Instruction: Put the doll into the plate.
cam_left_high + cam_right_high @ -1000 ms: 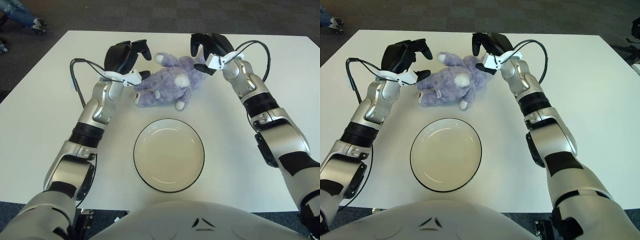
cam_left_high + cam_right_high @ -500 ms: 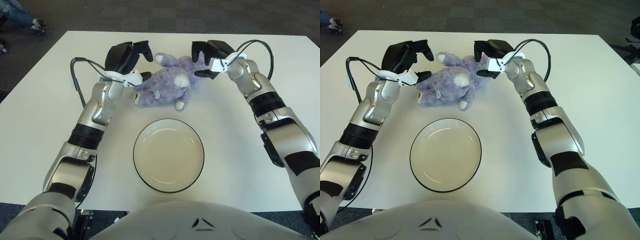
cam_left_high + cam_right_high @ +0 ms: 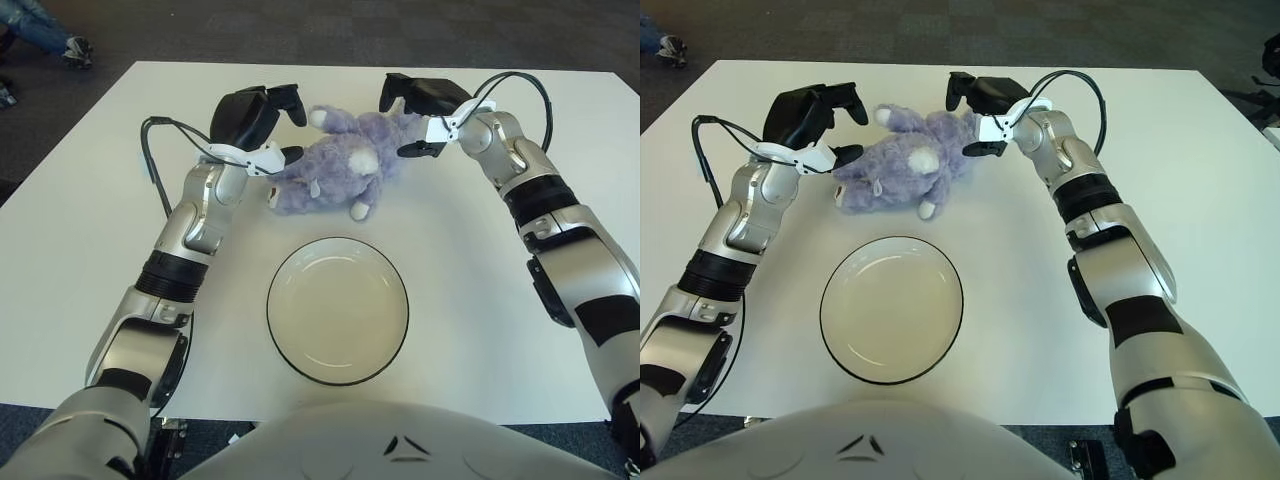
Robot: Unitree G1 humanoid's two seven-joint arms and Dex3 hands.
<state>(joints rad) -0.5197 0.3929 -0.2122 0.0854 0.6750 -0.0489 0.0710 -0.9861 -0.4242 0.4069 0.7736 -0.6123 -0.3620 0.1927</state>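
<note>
A purple plush doll (image 3: 335,162) lies on its side on the white table, just beyond a white plate with a dark rim (image 3: 337,310). My left hand (image 3: 268,120) hovers at the doll's left end, fingers spread around it without gripping. My right hand (image 3: 408,118) sits at the doll's right end, fingers open, one finger above and one below the plush edge. The plate holds nothing.
The white table (image 3: 90,240) reaches to dark carpet at the back. A black cable (image 3: 155,150) loops off my left forearm, another arcs over my right wrist (image 3: 510,85). A person's shoe (image 3: 75,48) shows at the far left.
My right hand has opened wider and sunk slightly at the doll's right end. The left hand and doll have barely moved.
</note>
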